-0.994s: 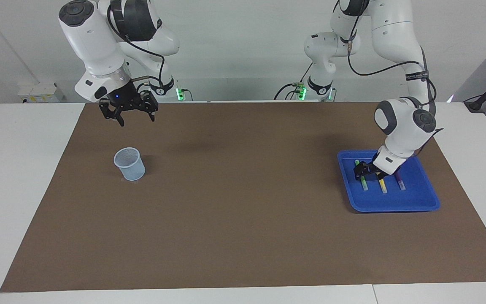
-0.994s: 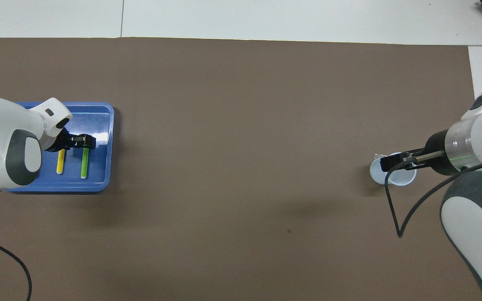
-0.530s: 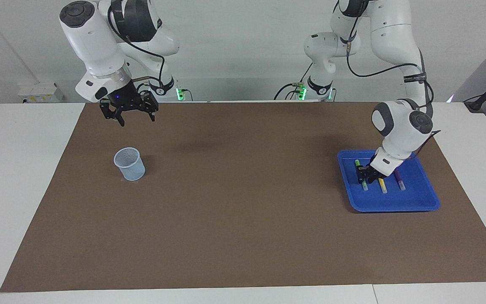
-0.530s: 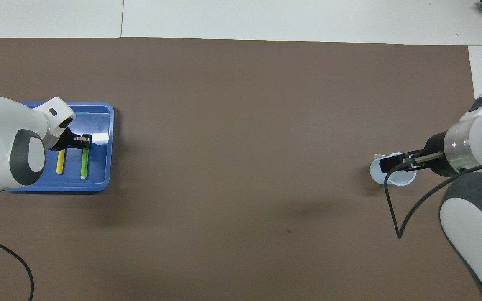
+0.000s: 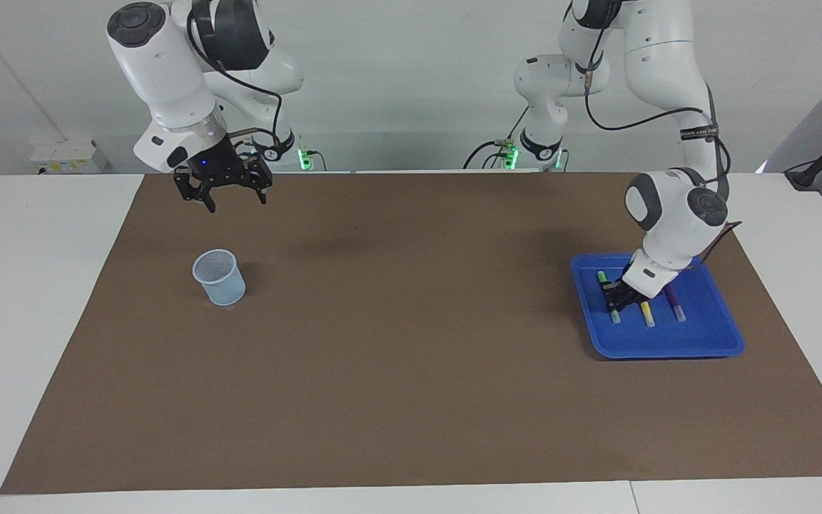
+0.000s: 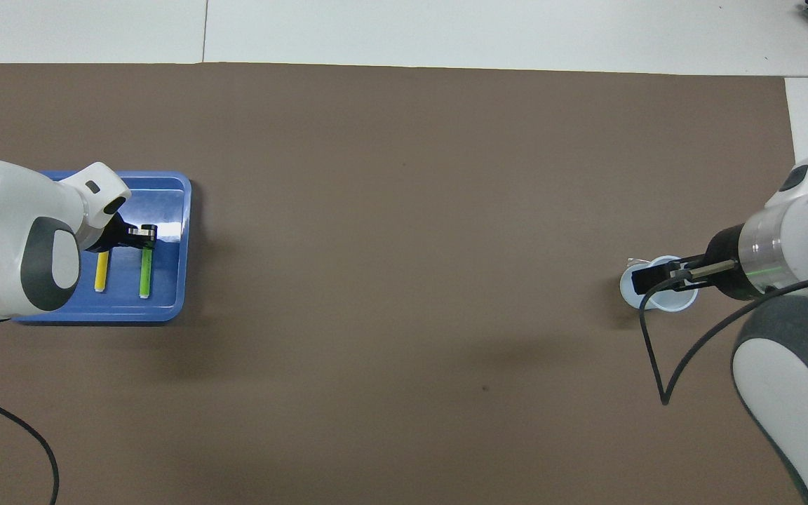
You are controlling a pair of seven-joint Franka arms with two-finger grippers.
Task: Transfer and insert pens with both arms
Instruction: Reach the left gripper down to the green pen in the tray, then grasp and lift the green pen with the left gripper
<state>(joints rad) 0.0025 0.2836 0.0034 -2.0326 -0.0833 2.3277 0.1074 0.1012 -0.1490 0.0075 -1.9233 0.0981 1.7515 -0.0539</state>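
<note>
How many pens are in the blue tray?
3. All lie side by side in the blue tray: the green pen under the left gripper, the yellow pen in the middle, the purple pen outermost.

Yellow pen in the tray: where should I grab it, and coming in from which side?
Probably from straight above, at mid-barrel. The yellow pen lies flat in the blue tray, lengthwise toward and away from the robots, parallel to the green pen that the left gripper has shut on. Set the fingers across the barrel, into the bare gaps on each side.

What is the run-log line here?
left hand: shut on green pen, in blue tray | right hand: open, waiting
</note>
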